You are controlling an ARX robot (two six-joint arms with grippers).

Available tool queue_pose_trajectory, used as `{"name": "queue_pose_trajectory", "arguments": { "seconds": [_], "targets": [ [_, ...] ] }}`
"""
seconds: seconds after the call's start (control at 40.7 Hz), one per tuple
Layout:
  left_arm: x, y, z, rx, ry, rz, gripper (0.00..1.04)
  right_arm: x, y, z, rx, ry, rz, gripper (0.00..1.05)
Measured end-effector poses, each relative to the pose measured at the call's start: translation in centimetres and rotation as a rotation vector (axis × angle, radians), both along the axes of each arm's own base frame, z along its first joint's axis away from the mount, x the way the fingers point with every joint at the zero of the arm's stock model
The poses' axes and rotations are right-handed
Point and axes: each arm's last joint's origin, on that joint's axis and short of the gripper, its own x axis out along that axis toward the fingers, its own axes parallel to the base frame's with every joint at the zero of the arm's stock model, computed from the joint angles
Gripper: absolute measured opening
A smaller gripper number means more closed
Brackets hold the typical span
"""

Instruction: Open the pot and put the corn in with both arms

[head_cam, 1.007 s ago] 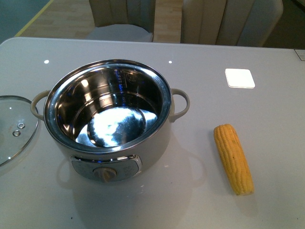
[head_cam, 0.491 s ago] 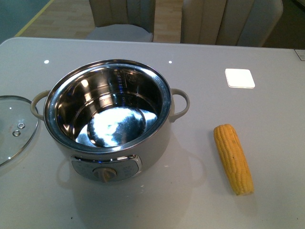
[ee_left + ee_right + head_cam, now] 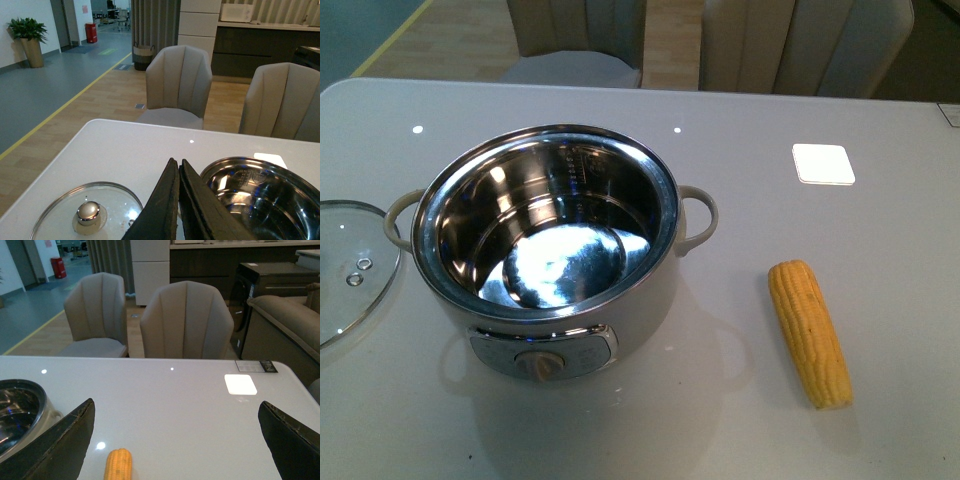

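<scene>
The cream-white pot [image 3: 545, 250] stands open on the white table, its shiny steel inside empty. Its glass lid [image 3: 348, 268] lies flat on the table to the pot's left, knob up. The yellow corn [image 3: 809, 331] lies on the table to the pot's right. Neither arm shows in the front view. In the left wrist view my left gripper [image 3: 176, 162] is shut and empty, between the lid [image 3: 87, 212] and the pot [image 3: 255, 192]. In the right wrist view my right gripper [image 3: 176, 407] is open wide, with the corn's end [image 3: 118, 465] between its fingers, near the left one.
A white square of reflected light shows on the table at the back right. Two beige chairs [image 3: 800, 45] stand behind the table's far edge. The table's right edge shows in the right wrist view [image 3: 300, 390].
</scene>
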Motion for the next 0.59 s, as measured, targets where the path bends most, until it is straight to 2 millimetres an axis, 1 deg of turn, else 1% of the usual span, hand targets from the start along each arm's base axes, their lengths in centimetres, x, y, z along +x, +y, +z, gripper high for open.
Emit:
{"name": "queue_pose_trajectory", "arguments": {
  "seconds": [0.098,0.147,0.369,0.393,0.418,0.467,0.491,0.541,0.59],
  "targets": [
    [-0.69,0.00,-0.45,0.000,0.034,0.000,0.03,0.00,0.00,0.00,0.000,0.000,0.000,0.96],
    [-1.00,0.00,-0.31,0.000,0.010,0.000,0.03,0.00,0.00,0.00,0.000,0.000,0.000,0.96],
    [-1.06,0.00,-0.28,0.000,0.005,0.000,0.03,0.00,0.00,0.00,0.000,0.000,0.000,0.96],
    [-1.06,0.00,-0.28,0.000,0.005,0.000,0.05,0.00,0.00,0.00,0.000,0.000,0.000,0.96],
    [-1.06,0.00,-0.28,0.000,0.005,0.000,0.13,0.00,0.00,0.00,0.000,0.000,0.000,0.96],
    [-1.06,0.00,-0.28,0.000,0.005,0.000,0.23,0.00,0.00,0.00,0.000,0.000,0.000,0.96],
    [-1.06,0.00,-0.28,0.000,0.005,0.000,0.30,0.00,0.00,0.00,0.000,0.000,0.000,0.96],
    [-1.06,0.00,-0.28,0.000,0.005,0.000,0.41,0.00,0.00,0.00,0.000,0.000,0.000,0.96],
    [-1.06,0.00,-0.28,0.000,0.005,0.000,0.48,0.00,0.00,0.00,0.000,0.000,0.000,0.96]
  ]
}}
